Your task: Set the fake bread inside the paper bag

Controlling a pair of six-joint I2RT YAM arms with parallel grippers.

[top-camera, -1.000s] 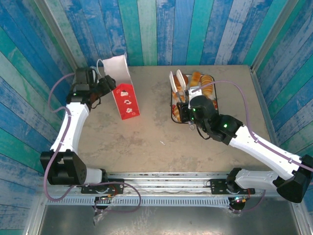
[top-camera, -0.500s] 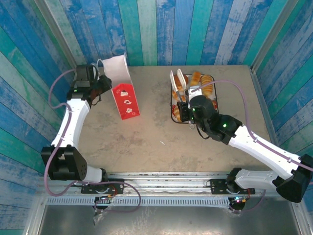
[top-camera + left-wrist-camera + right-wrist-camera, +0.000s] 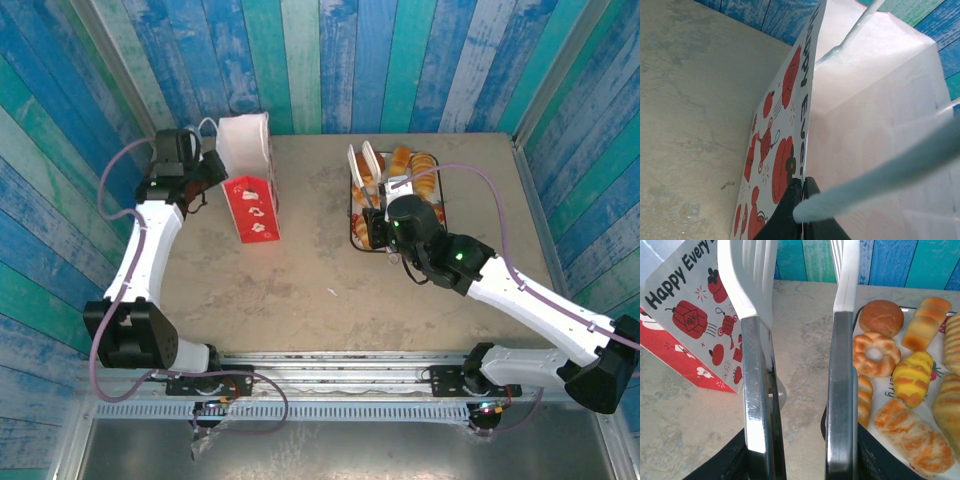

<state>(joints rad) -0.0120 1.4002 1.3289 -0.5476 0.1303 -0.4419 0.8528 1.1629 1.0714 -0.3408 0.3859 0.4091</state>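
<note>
The paper bag (image 3: pixel 250 190), white above and red below, stands at the left of the table with its mouth open upward. My left gripper (image 3: pixel 213 165) is shut on its near rim; in the left wrist view the black jaws (image 3: pixel 803 192) pinch the printed wall (image 3: pixel 790 115) beside a loop handle (image 3: pixel 875 175). My right gripper (image 3: pixel 385 225) is shut on metal tongs (image 3: pixel 757 390) with white tips, which stand apart with nothing between them. The fake bread (image 3: pixel 410 165) lies on a tray: a doughnut (image 3: pixel 876 355), a round bun (image 3: pixel 881 317), a yellow roll (image 3: pixel 912 377).
The tray (image 3: pixel 886 388) sits at the back right of the table, just right of the tongs. Blue and green plank walls (image 3: pixel 330 60) close in the back and sides. Bare tabletop (image 3: pixel 320 260) lies between the bag and the tray.
The left gripper has shut on the bag's rim, and the bag has swung more upright with its mouth rounder. The right arm and tongs have stayed still.
</note>
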